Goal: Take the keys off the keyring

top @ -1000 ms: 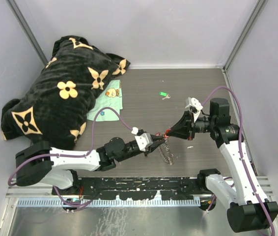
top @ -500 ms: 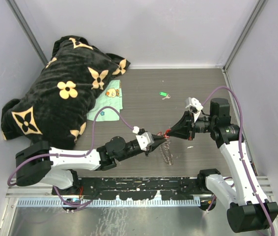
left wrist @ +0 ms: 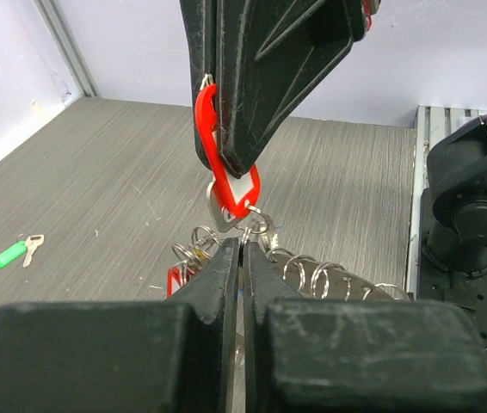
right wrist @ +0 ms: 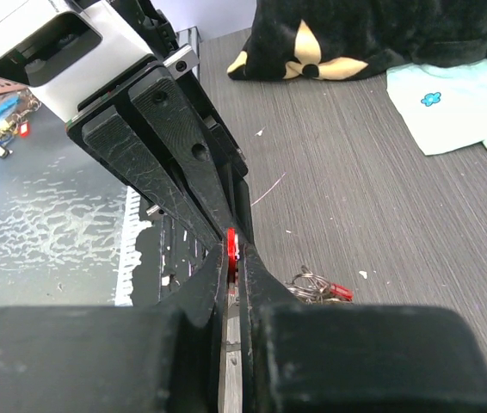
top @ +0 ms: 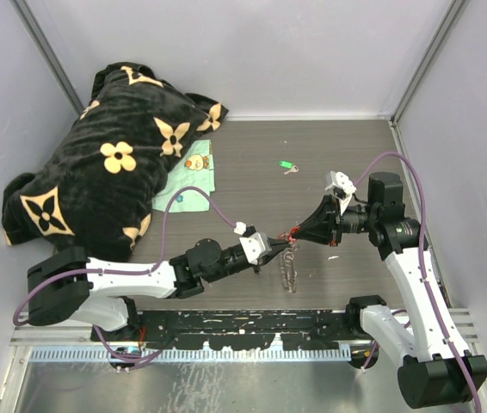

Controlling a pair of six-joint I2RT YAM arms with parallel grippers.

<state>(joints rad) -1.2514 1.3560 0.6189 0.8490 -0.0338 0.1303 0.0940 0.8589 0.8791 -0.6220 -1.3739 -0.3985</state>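
Observation:
My right gripper [top: 295,232] is shut on the red tag [left wrist: 225,163] of a silver key [left wrist: 220,209]; the tag's edge shows between the jaws in the right wrist view [right wrist: 231,248]. My left gripper [top: 283,246] meets it tip to tip and is shut on the keyring [left wrist: 347,284] just below that key. The dark ring with its several small wire loops hangs under both grippers above the table [top: 290,274]. A second red tag [left wrist: 175,280] hangs on the ring. A loose key with a green tag [top: 286,165] lies on the table further back.
A black blanket with tan flowers [top: 114,163] fills the back left. A pale green cloth [top: 188,185] lies beside it. Grey walls close in the back and both sides. A metal rail [top: 243,323] runs along the near edge.
The left gripper has stayed in place and closed further. The keyring now hangs straighter down beneath the two grippers. The right arm has barely moved.

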